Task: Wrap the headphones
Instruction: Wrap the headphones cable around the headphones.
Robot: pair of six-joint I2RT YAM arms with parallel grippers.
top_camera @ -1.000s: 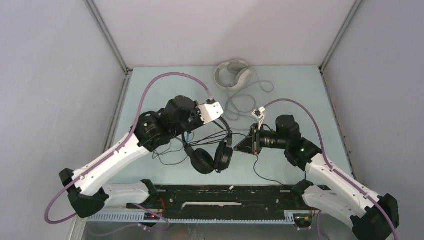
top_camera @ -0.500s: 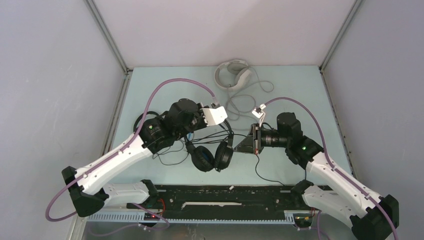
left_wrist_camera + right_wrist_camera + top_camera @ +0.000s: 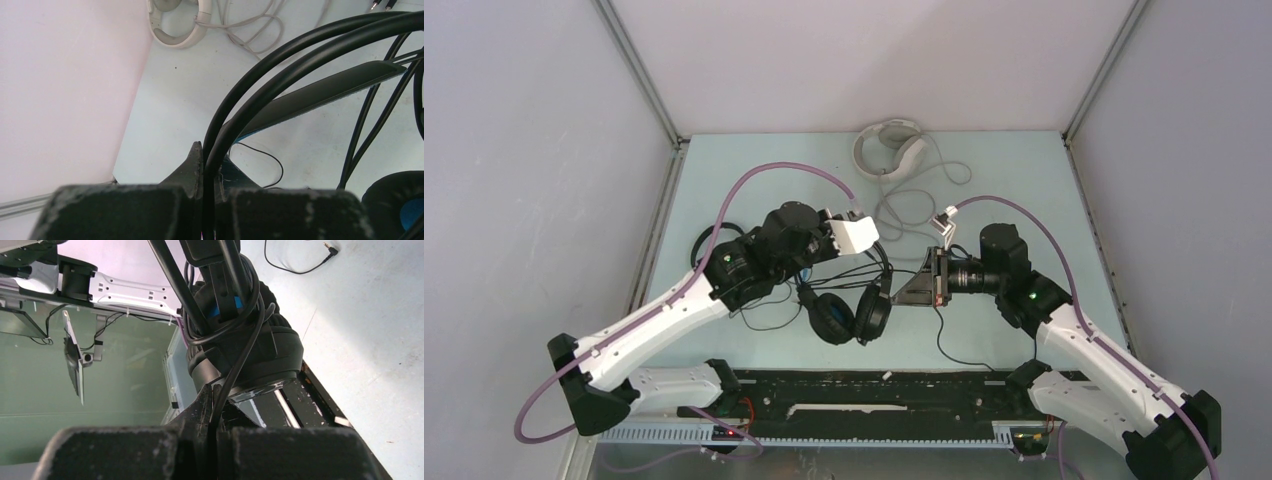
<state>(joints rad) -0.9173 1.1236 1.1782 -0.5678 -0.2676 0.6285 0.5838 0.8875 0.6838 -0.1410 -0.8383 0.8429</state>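
Observation:
The bulky black headphones (image 3: 849, 315) hang between my two grippers, ear cups down, well above the table. My left gripper (image 3: 210, 156) is shut on the two black wire arcs of their headband (image 3: 320, 90); in the top view the left gripper (image 3: 871, 258) sits under its white wrist camera. My right gripper (image 3: 215, 401) is shut on their black cord (image 3: 245, 352), which loops round the near ear cup (image 3: 260, 347). From the right, the right gripper (image 3: 902, 292) points at the cups. The white-grey headphones (image 3: 889, 148) lie at the back with a loose cord (image 3: 904, 205).
Thin black cords (image 3: 759, 315) lie on the table under my left arm, and another cord (image 3: 944, 345) trails below my right gripper. A thin cord ending in a jack plug (image 3: 327, 247) rests on the table. The black base rail (image 3: 854, 385) runs along the near edge.
My left wrist has moved slightly right and down with the headband. The black headphones have shifted a little to the right. The right gripper has edged up and right, still holding the cord.

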